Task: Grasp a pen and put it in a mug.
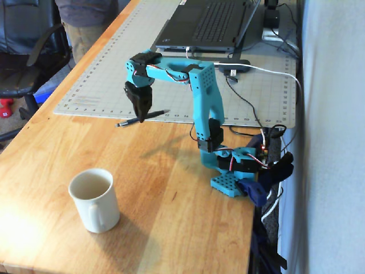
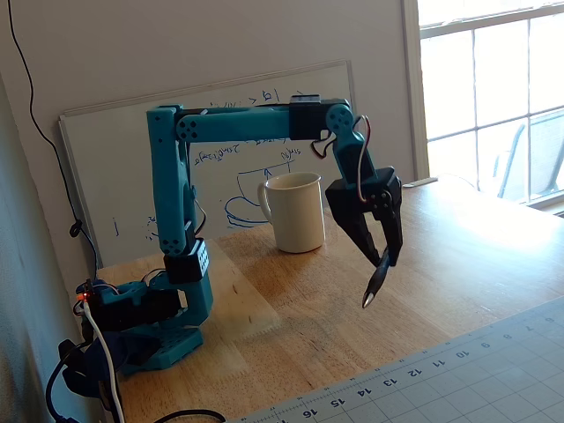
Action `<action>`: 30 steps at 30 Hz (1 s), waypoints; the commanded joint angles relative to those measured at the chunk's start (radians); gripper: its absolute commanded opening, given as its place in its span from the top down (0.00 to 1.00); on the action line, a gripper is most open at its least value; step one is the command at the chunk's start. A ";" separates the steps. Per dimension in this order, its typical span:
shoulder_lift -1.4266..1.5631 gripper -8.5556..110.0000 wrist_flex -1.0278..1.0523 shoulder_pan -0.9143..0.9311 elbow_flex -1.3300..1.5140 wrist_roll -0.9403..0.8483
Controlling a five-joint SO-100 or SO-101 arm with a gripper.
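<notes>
Pen look: the pen (image 1: 140, 117) is a skinny dark blue-black stick with a silvery tip; in a fixed view (image 2: 375, 281) the shiny tip catches the light at its low end.

Pen place: it's up in the air, clear of the wooden surface (image 1: 165, 188), not touching anything but the gripper. In one fixed view it hangs over the front edge of the grey cutting mat (image 1: 108, 74); in the other it hangs above bare wood, beyond the mat (image 2: 458, 379).

Pen tilt: slanted, tip end lower. Seen from the mug side, the tip points to the view's right and the other end sticks out left of the gripper.

Fingers: the gripper (image 1: 140, 116) points down and its black fingers (image 2: 369, 231) are clamped on the pen, roughly mid-length in one view. From the other camera, most of the pen I can see pokes out below the fingertips (image 2: 384, 256).

Mug: plain cream-white mug (image 1: 94, 200) with a beige inside, standing upright on the wood, handle toward the camera in that view. Well apart from the pen. In the other fixed view the mug (image 2: 293, 211) sits behind the arm, in front of a whiteboard (image 2: 115, 167).

Arm: teal arm (image 1: 201, 108) with the upper link reaching out roughly level, base at the surface's edge.

Other stuff: laptop (image 1: 208, 23) at the far end of the mat.
</notes>
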 commanded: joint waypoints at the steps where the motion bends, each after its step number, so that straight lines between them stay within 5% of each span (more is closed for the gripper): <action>1: 0.196 0.89 -0.014 -0.094 -0.066 0.009; 7: 0.322 0.90 -0.014 -0.213 -0.066 0.101; 19: 0.419 0.90 -0.278 -0.577 -0.049 0.678; 30: 0.408 0.90 -0.638 -0.854 -0.046 0.759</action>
